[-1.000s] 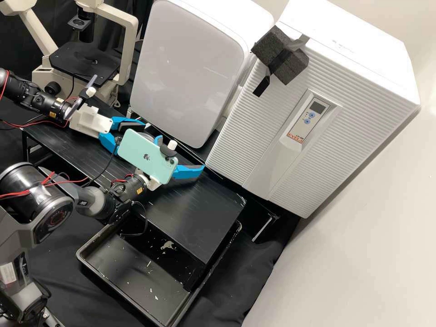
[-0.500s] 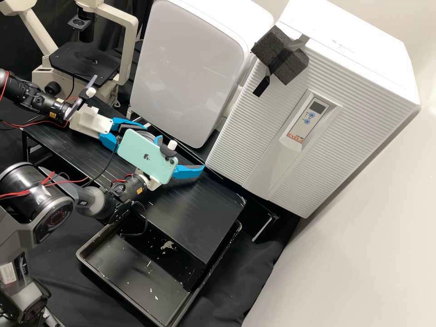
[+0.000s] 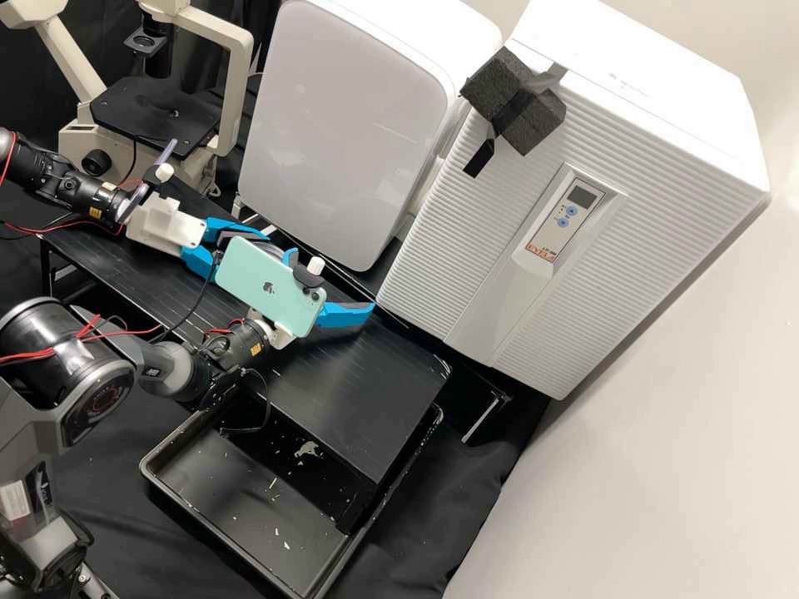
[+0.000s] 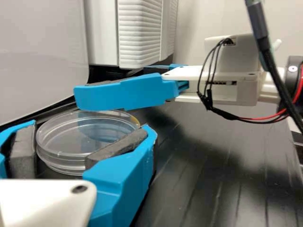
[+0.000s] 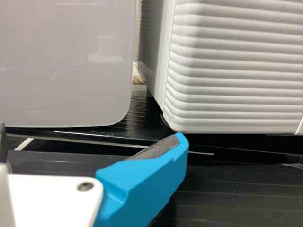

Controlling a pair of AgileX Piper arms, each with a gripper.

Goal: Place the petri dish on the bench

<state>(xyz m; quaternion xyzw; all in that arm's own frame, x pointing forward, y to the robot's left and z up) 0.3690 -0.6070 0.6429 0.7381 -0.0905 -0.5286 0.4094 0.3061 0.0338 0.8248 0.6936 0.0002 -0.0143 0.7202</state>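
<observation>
From where I stand, the clear petri dish is close in front of the foot of the smooth white box. The left gripper, also in front of that box, is clenched around the dish, a padded finger on either side. Beside it, the right gripper is released, its fingers spread wide over the black bench. I can't tell whether the dish touches the bench.
</observation>
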